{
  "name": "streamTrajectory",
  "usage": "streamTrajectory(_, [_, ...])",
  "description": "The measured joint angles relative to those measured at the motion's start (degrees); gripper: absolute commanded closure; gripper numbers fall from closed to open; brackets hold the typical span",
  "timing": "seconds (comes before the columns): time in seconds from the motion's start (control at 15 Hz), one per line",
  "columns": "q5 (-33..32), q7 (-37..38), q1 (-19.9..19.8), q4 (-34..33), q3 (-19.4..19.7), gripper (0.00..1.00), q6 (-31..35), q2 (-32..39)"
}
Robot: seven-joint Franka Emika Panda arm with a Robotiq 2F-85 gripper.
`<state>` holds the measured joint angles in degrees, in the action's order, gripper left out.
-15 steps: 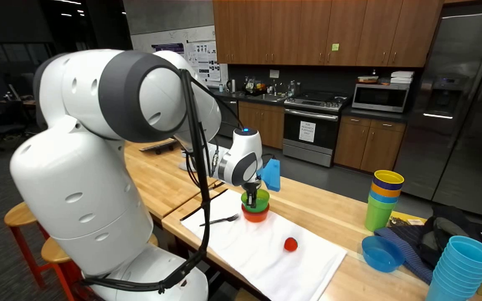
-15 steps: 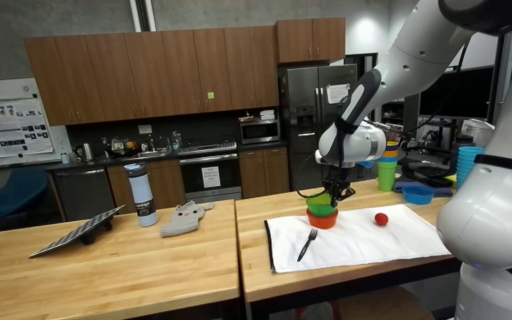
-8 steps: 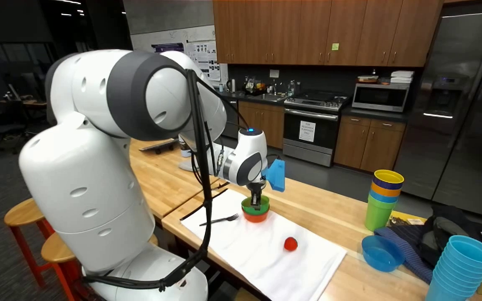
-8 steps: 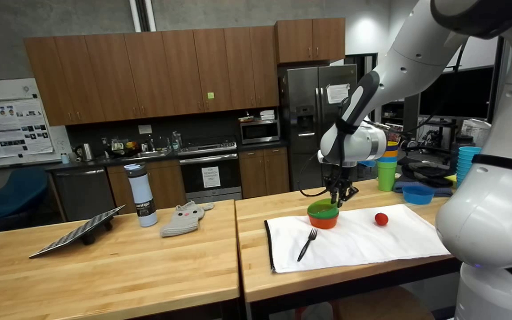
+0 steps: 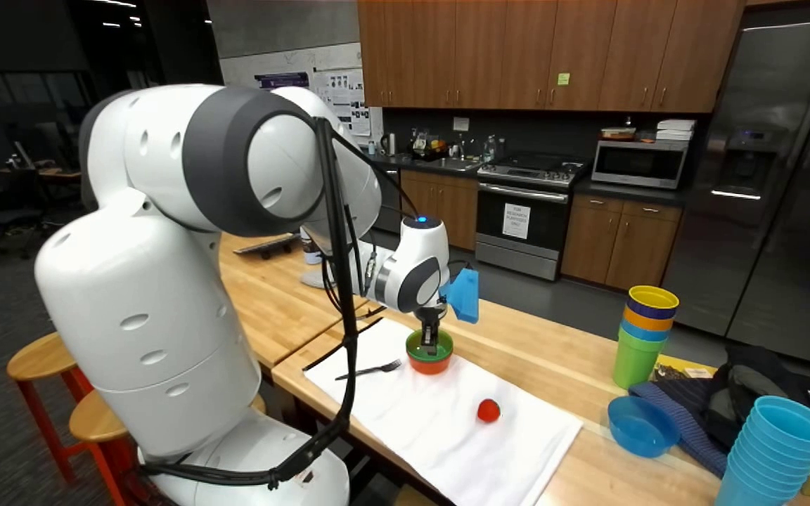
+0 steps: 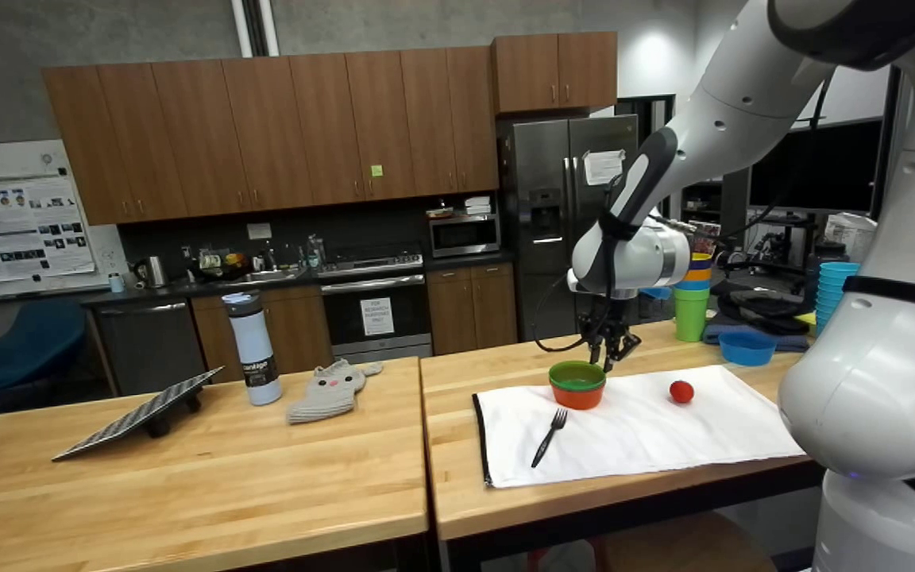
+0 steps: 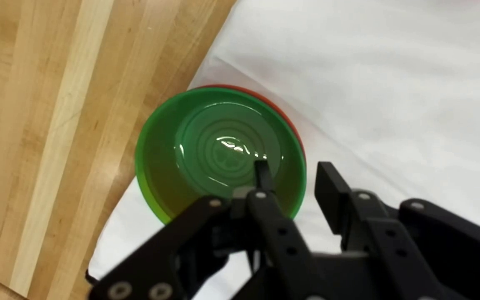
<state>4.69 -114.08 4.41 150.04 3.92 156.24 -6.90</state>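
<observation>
A translucent green bowl point(image 7: 156, 137) sits nested and level inside a red bowl point(image 6: 578, 398), whose edge shows past the green rim in the wrist view. My gripper point(image 7: 292, 166) stands open at the bowl's side, nothing clasped between its fingers. In the wrist view one finger overlaps the green bowl's inside while the other lies beyond the rim; whether either touches it I cannot tell. In both exterior views the gripper point(image 5: 430, 350) points down at the bowls. A red, ball-like item point(image 5: 489, 410) and a black fork point(image 6: 550, 437) rest on the white cloth point(image 6: 664, 429).
A blue bowl point(image 5: 643, 426), a stack of coloured cups point(image 5: 640, 344) and a stack of light blue cups point(image 5: 774, 450) stand toward one table end. On the adjoining table are a bottle point(image 6: 254, 349), a grey knitted item point(image 6: 332, 392) and a tilted panel point(image 6: 140, 415).
The fingers have parted and let go of the green bowl. It has gone from tilted to level within the red bowl, and the gripper has shifted slightly aside.
</observation>
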Motion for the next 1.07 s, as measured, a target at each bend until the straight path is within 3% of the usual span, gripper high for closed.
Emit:
streamTrajectory(0.33, [1.6, 0.0, -0.1, -0.2, 0.3, 0.02, 0.2, 0.0])
streamTrajectory(0.67, [7.6, -0.1, -2.0, -2.7, 3.5, 0.00, 1.3, -0.2])
streamTrajectory(1.07, [16.1, -0.8, -7.2, -7.2, 10.9, 0.00, 1.8, -1.2])
